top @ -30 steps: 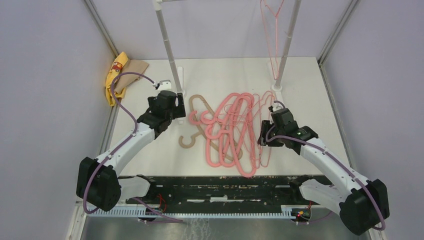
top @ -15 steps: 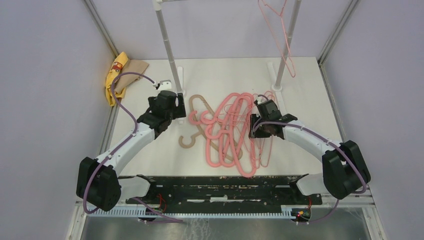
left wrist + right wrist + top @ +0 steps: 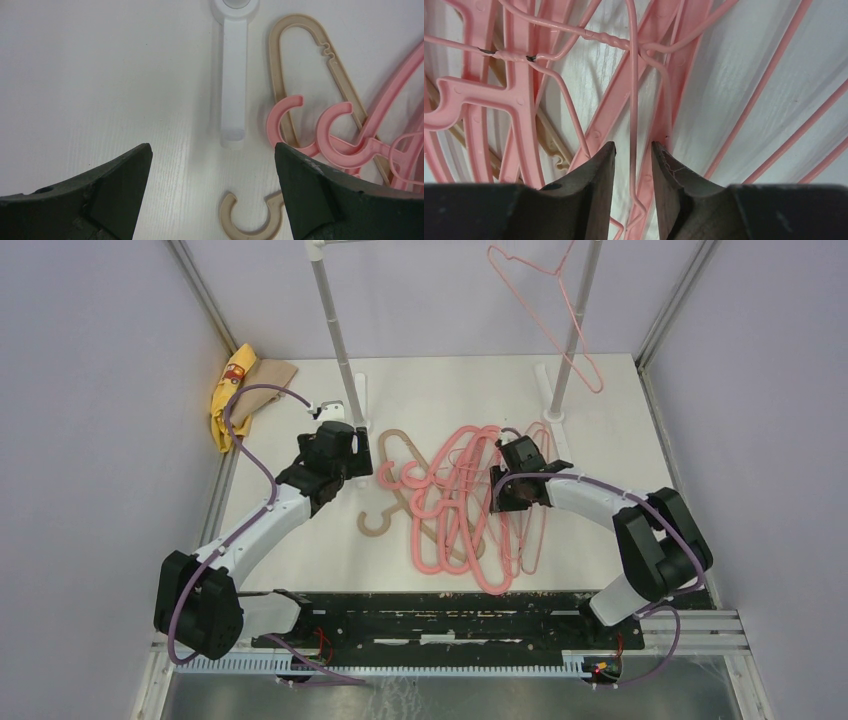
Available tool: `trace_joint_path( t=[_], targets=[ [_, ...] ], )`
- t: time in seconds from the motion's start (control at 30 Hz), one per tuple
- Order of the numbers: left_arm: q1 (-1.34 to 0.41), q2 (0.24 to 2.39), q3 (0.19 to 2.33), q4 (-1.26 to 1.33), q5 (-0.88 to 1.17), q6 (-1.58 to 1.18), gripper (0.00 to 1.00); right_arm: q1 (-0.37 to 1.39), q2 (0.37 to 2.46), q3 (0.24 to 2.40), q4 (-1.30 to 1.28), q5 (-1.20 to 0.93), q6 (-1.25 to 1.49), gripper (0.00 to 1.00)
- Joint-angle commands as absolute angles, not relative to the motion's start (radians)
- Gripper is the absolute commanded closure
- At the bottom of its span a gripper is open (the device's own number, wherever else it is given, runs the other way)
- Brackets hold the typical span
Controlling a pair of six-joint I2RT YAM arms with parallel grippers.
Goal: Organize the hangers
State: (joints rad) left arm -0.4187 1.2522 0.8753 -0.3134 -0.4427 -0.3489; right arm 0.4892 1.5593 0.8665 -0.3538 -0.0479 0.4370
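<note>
The right gripper (image 3: 634, 147) is down on the pile of hangers (image 3: 470, 490), its fingers a narrow gap apart. One strand of a pink wire hanger (image 3: 633, 100) runs lengthwise through that gap, with a sliver of space showing on each side, so the fingers are around the wire but not pressed on it. Straight ahead of the fingertips this strand rises to the twisted neck of the wire, where several wires cross. Under and beside the fingers lie thick pink hangers (image 3: 516, 95), their flat bars fanning out ahead and to the left. More thin wire strands slant across the white table to the right.

The left gripper (image 3: 211, 150) hangs over the bare table (image 3: 100, 75) with its fingers spread wide and nothing between them. Ahead of it lies the white rack foot (image 3: 234, 75), pointing away from the fingers. Beyond its right finger is the tan hanger (image 3: 300, 50), a rounded loop lying flat, with two hooks of the thick pink hangers resting across its lower part. Just in front of the fingers, slightly right, lies a tan hook (image 3: 250, 220).

From above, the pile sits between the two grippers. One more wire hanger (image 3: 546, 326) hangs tilted from the rack, beside the right pole (image 3: 575, 330) and well beyond the right gripper. A yellow cloth (image 3: 232, 390) lies at the far left table edge, out past the left gripper.
</note>
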Motion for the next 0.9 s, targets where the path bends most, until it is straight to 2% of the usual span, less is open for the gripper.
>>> trace_joint_path(
  t=[0.0, 0.2, 0.43, 0.67, 0.87],
  targets=[
    [-0.423, 1.244, 0.888, -0.309, -0.46, -0.385, 0.01, 0.498, 1.579, 0.892, -0.289, -0.013, 0.431, 0.62],
    [-0.423, 1.238, 0.888, -0.31, -0.464, -0.384, 0.01, 0.503, 1.588, 0.878, -0.295, 0.003, 0.436, 0.79],
    [-0.423, 1.237, 0.89, -0.311, -0.462, -0.384, 0.01, 0.512, 1.458, 0.874, -0.366, 0.019, 0.449, 0.99],
    [-0.423, 1.229, 0.892, -0.312, -0.468, -0.385, 0.01, 0.515, 1.256, 0.905, -0.465, -0.075, 0.488, 0.99],
    [-0.423, 1.233, 0.901, -0.314, -0.465, -0.387, 0.01, 0.516, 1.223, 1.022, -0.443, -0.346, 0.584, 0.99]
  ],
)
